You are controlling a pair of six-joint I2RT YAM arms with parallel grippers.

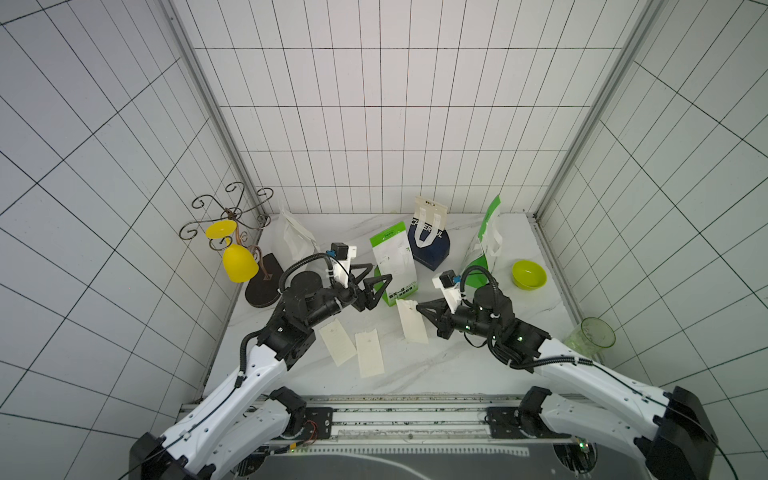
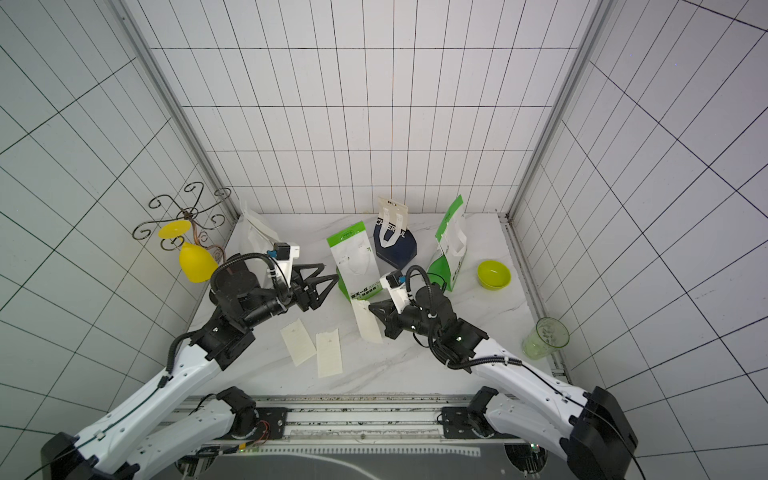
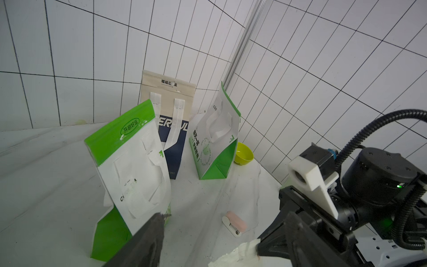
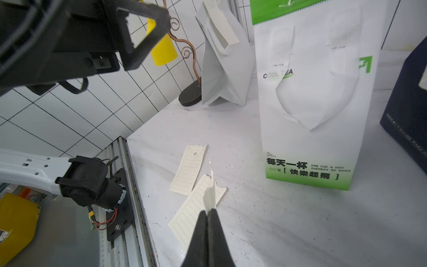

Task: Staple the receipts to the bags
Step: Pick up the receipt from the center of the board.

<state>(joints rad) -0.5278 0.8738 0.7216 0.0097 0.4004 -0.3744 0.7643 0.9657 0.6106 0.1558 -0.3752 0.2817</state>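
My right gripper [image 1: 417,308] [image 4: 208,210] is shut on the top end of a cream receipt [image 1: 412,328] that hangs edge-on above the table. Two more receipts [image 1: 338,343] [image 1: 370,353] lie flat near the front. My left gripper [image 1: 382,270] stands open and empty beside the middle white-and-green bag [image 1: 395,257]. Behind stand a navy bag [image 1: 430,245], another white-and-green bag [image 1: 486,245] and a plain white bag [image 1: 297,239] with a cream strip [image 4: 221,25] at its top. A pink-and-white stapler [image 3: 234,223] lies on the table in the left wrist view.
A wire stand with a yellow cup [image 1: 239,262] fills the back left corner. A green bowl [image 1: 528,274] sits at the right by the wall. A clear green cup [image 1: 592,334] stands at the right front edge.
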